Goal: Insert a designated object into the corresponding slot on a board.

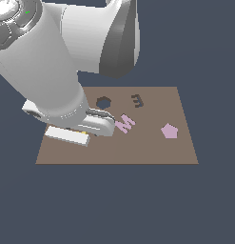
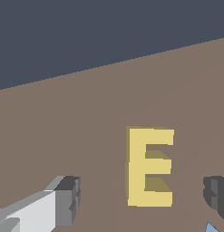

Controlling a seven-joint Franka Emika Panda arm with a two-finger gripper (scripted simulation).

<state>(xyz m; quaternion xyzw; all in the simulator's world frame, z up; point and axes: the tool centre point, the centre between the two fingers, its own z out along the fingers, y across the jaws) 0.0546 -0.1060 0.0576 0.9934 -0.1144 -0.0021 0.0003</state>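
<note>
Pincer: in the wrist view we see our pincer spread wide, one finger on each side of the yellow E, neither touching it; it has hold of nothing.
Yellow E: it lies flat on the board, between the fingers. In the exterior view the arm hides nearly all of it; only a yellow sliver shows beneath the hand, near the board's corner on that view's left.
Slot: the dark E-shaped cutout sits near the board's far edge, well apart from the letter, and stands empty.
Neighbours: a dark hexagonal hole beside the slot, a pink M lies between and a pink pentagon off to the right in the exterior view.
Progress: we judge the task barely begun. The approach looks lined up; closing, lifting, carrying and inserting remain.
Surface: plain dark blue-grey around the board.
Room: none visible.
</note>
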